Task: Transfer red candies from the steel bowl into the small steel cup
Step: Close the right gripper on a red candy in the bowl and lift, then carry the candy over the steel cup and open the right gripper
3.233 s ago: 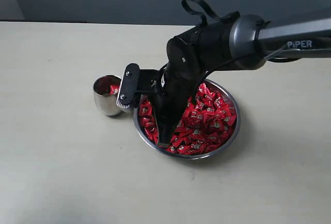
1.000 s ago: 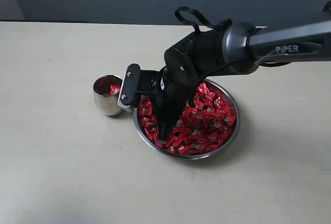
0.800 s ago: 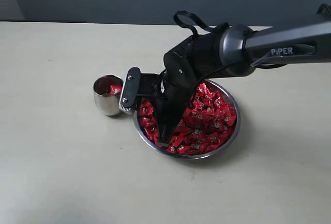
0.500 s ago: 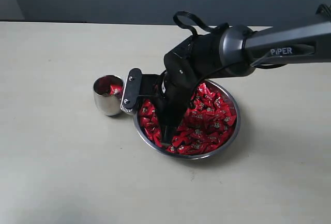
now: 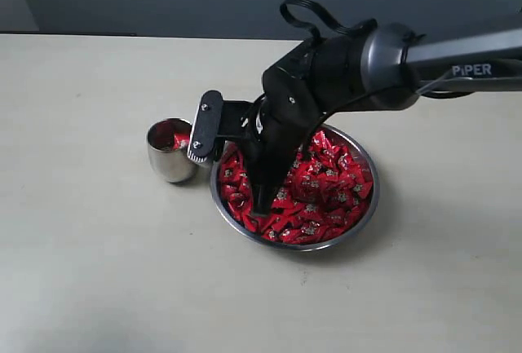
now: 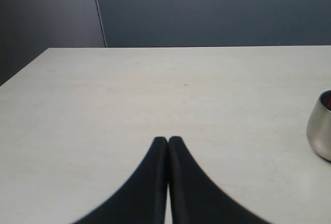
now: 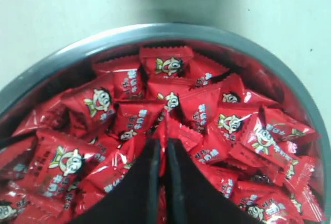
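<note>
Jaws of our right gripper (image 7: 162,142) pinch one shiny red wrapped candy (image 7: 178,131) in the wide steel bowl (image 5: 369,210), for the small steel cup (image 5: 165,161); left gripper (image 6: 168,140) idles closed.

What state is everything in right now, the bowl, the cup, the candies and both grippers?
red candies: wrapped, mostly piled in the bowl.
steel bowl: upright, nearly full.
small steel cup: upright, some red inside.
right gripper: shut in the bowl, apparently pinching one candy.
left gripper: shut, empty, above the table.
</note>
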`<state>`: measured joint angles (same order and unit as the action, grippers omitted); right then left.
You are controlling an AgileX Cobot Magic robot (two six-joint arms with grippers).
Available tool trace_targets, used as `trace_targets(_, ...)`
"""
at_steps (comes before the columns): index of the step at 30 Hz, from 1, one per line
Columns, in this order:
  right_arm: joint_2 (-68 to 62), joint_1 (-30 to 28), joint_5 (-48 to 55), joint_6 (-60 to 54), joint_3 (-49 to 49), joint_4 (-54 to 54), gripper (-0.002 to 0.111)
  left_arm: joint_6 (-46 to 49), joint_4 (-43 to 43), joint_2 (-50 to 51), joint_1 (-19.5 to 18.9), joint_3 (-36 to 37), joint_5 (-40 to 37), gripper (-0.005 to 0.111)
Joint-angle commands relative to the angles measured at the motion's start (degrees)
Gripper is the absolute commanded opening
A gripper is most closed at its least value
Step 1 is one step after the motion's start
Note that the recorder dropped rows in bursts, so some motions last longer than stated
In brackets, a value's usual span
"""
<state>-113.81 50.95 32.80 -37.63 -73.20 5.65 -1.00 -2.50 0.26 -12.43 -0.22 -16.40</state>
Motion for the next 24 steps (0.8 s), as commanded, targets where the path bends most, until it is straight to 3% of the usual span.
trace_targets(1, 1.3, -0.2, -0.3, 0.9, -0.3, 0.5, -0.001, -0.1, -0.1, -0.3, -0.1, 0.2, 0.1, 0.0)
trace_targets(11, 2.0, -0.2, -0.7, 6.9, -0.3, 4.6, -0.001, -0.1, -0.1, -0.3, -0.1, 0.2, 0.1, 0.0)
trace_targets(19, 4.9, -0.3, -2.6, 36.7, -0.3, 26.6, -0.001, -0.1, -0.1, -0.3, -0.1, 0.2, 0.1, 0.0)
trace_targets(24, 6.5, -2.3, -7.1, 48.2, -0.3, 27.2, -0.001, -0.1, -0.1, -0.3, -0.1, 0.2, 0.1, 0.0)
